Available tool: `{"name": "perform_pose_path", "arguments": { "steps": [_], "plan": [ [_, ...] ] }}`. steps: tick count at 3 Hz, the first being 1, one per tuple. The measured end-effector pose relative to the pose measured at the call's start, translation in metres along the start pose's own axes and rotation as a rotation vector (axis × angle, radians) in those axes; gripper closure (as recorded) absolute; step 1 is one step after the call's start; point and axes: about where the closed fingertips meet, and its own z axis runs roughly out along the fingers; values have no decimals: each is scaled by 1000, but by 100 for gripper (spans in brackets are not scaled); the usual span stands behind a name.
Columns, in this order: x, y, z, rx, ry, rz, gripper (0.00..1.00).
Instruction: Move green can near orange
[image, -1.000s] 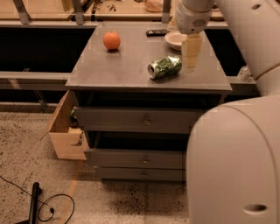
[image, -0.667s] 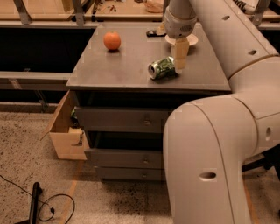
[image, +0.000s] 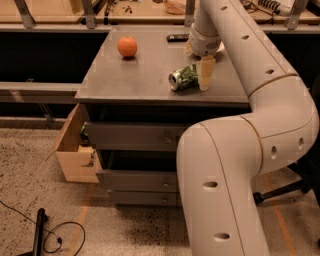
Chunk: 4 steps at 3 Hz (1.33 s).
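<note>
The green can (image: 183, 79) lies on its side on the grey cabinet top (image: 135, 75), near the front right, with its silver end facing left. The orange (image: 127, 46) sits at the back left of the top, well apart from the can. My gripper (image: 205, 73) points down right at the can's right end, touching or almost touching it. My arm comes in from the lower right and covers much of the view.
A black remote (image: 177, 37) lies at the back of the top. An off-white bowl's rim (image: 220, 48) shows behind my wrist. Drawers (image: 132, 136) are below, an open cardboard box (image: 75, 152) to the left, and a cable (image: 55, 235) on the floor.
My gripper has come down and slightly left, from above the can's right side to its right end. The can and the orange have not moved.
</note>
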Motion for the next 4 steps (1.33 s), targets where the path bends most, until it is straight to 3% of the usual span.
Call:
{"name": "perform_pose_path", "arguments": {
  "steps": [1, 2, 3, 4],
  "plan": [
    [-10, -5, 7, -6, -18, -32, 41],
    [-40, -12, 3, -3, -58, -98, 64],
    [-85, -19, -23, 27, -132, -131, 87],
    [-110, -30, -36, 74, -208, -64, 100]
  ]
}}
